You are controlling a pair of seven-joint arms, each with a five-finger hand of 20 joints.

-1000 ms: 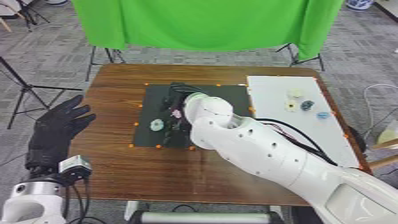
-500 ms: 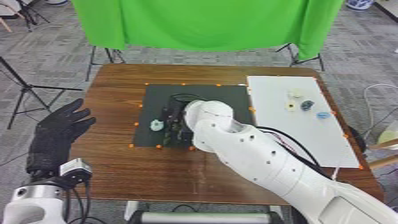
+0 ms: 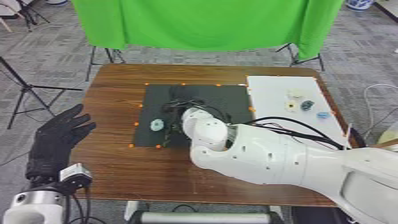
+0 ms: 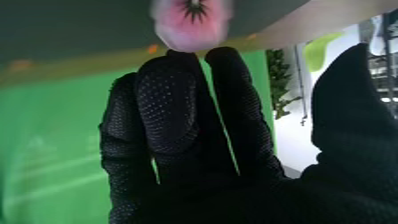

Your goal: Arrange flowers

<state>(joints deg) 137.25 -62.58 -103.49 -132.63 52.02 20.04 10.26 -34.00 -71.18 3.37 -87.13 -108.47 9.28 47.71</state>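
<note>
My right hand point(image 3: 180, 106) is over the dark board point(image 3: 229, 95), its black glove hard to tell from the board. In the right wrist view the hand point(image 4: 169, 115) has fairly straight fingers with the thumb spread apart. A pink flower point(image 4: 190, 30) lies just beyond the fingertips; whether they touch it I cannot tell. A pale green flower point(image 3: 157, 125) is on the board, left of my right hand. On the white board point(image 3: 311, 137) are a cream flower point(image 3: 295, 93), a pale yellow one point(image 3: 290, 105), a dark grey-green one point(image 3: 307, 105) and a blue one point(image 3: 322, 115). My left hand point(image 3: 55, 142) is open at the table's left edge.
Small orange markers line both boards on the brown table point(image 3: 115, 172). My right forearm and its loose black cables cross the lower part of the white board. A green cloth point(image 3: 209, 25) hangs behind the table, with stands at its sides.
My right arm has swung so its forearm lies flatter across the table, and the hand has turned over the dark board. The pink flower seen there earlier is covered in the head view.
</note>
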